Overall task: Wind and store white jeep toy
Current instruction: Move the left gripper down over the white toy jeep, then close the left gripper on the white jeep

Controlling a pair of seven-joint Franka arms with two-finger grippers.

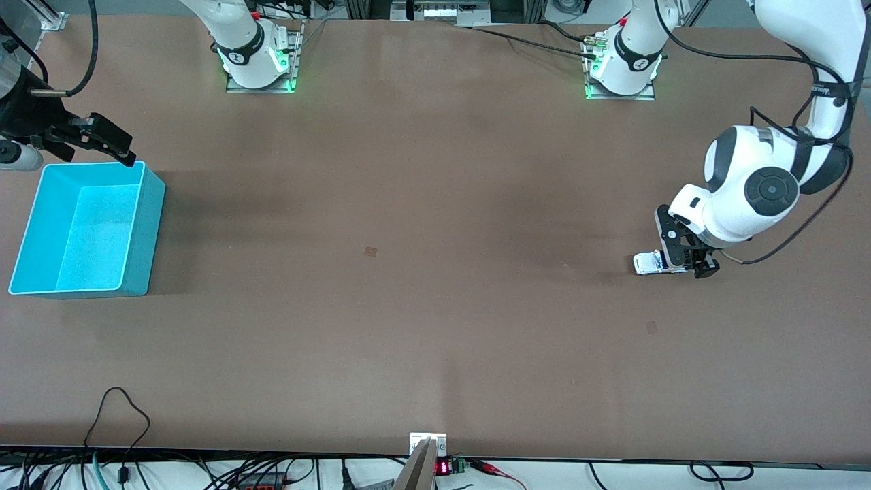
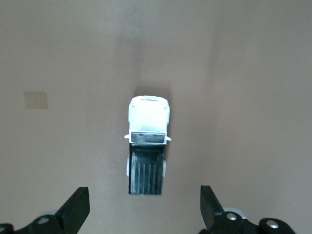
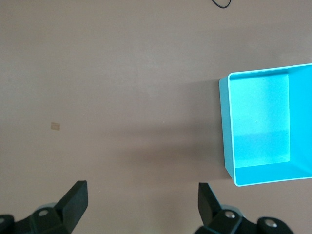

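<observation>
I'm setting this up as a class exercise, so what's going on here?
The left claw hangs open just above the small white toy jeep with a black roof panel, which sits on the brown table, not gripped. The right claw, also open, waits over the edge of the empty cyan plastic bin.
</observation>
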